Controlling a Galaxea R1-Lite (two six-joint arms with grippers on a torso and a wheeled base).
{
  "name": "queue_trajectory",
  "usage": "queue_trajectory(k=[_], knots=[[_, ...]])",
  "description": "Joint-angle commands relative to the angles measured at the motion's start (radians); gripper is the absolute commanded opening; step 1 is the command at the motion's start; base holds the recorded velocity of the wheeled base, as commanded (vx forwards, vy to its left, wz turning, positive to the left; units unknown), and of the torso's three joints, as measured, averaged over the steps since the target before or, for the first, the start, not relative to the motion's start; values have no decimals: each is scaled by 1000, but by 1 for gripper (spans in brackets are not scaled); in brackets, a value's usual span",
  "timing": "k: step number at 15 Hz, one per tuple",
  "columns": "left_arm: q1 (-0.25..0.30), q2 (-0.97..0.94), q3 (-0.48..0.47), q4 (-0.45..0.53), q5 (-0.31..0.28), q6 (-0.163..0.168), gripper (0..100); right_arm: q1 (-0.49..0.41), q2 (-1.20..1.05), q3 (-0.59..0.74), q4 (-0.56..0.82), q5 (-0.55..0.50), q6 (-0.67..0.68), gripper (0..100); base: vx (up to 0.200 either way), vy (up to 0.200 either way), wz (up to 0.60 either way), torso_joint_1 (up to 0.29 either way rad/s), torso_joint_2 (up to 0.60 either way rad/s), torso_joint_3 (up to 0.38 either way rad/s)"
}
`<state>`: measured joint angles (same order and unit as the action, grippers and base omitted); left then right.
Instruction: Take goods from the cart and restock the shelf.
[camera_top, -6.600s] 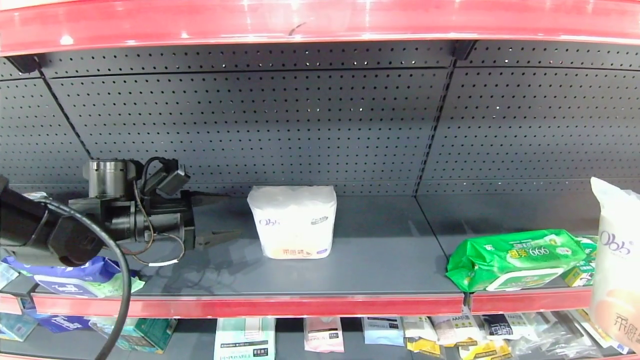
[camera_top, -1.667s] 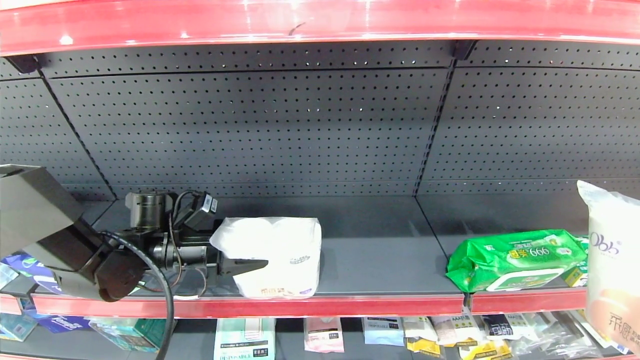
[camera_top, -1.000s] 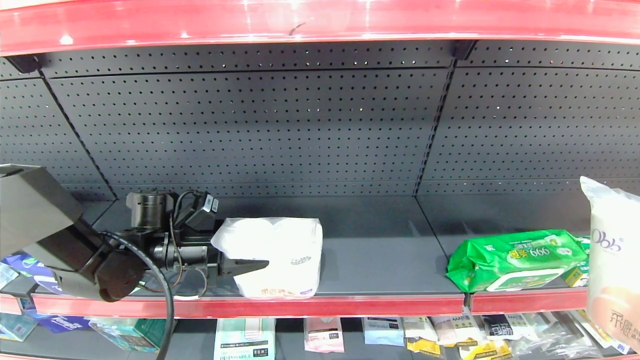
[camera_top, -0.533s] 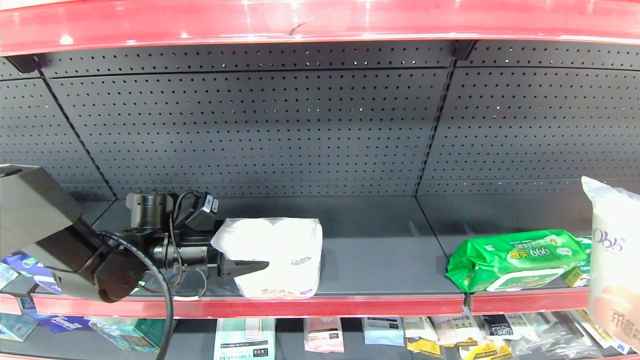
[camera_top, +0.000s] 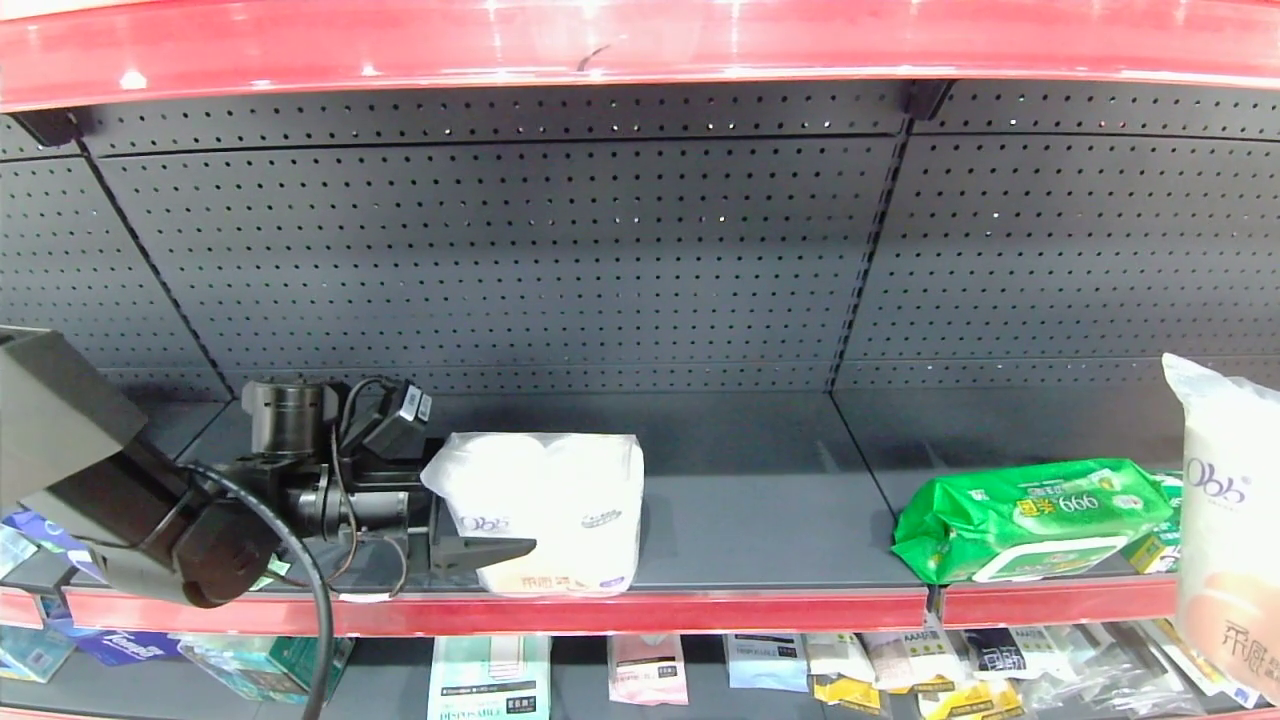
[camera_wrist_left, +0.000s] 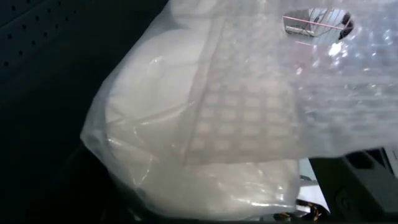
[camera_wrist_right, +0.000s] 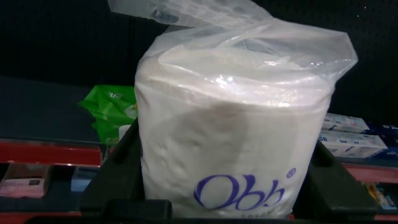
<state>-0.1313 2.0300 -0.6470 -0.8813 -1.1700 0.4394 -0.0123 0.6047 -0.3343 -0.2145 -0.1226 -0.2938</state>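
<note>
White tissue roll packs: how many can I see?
2. One tissue roll pack stands at the shelf's front edge by the left gripper; a second tissue roll pack is in the right gripper, far right.

Right of the white tissue pack I have a wide bare stretch of shelf deck as far as the green wipes pack. There is open deck behind it up to the pegboard wall. Hard on its left, my left gripper straddles it, jaws apart. Well to its right, past the wipes, hangs the second tissue pack.
</note>
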Motion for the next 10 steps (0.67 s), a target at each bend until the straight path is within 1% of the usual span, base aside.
queue_trajectory(k=[1,2,3,5,6,7,8,9,10], knots=[[1,-54,0,-2,0,-33,100,0,0,-2,0,0,-1,0,0,0,0,0,0,0],[1,-88,-3,-2,-2,-65,100,0,0,-2,0,-2,-1,0,0,0,0,0,0,0],[1,-109,-6,-4,-5,-82,100,0,0,0,0,-2,-1,0,0,0,0,0,0,0],[10,-123,-11,-21,-5,-85,100,0,0,1,0,-3,-1,0,0,0,0,0,0,0],[21,-123,-10,-73,-3,-93,100,0,0,1,0,-3,-1,0,0,0,0,0,0,0],[25,-128,-6,-113,-2,-122,100,0,0,3,0,-3,-1,0,0,0,0,0,0,0],[25,-137,-3,-133,0,-148,100,0,0,4,0,-2,-1,0,0,0,0,0,0,0],[25,-171,4,-188,3,-243,100,0,0,11,0,-3,-1,0,0,0,0,0,0,0],[24,-182,4,-202,6,-272,100,0,-2,12,0,-2,-1,0,0,0,0,0,0,0]])
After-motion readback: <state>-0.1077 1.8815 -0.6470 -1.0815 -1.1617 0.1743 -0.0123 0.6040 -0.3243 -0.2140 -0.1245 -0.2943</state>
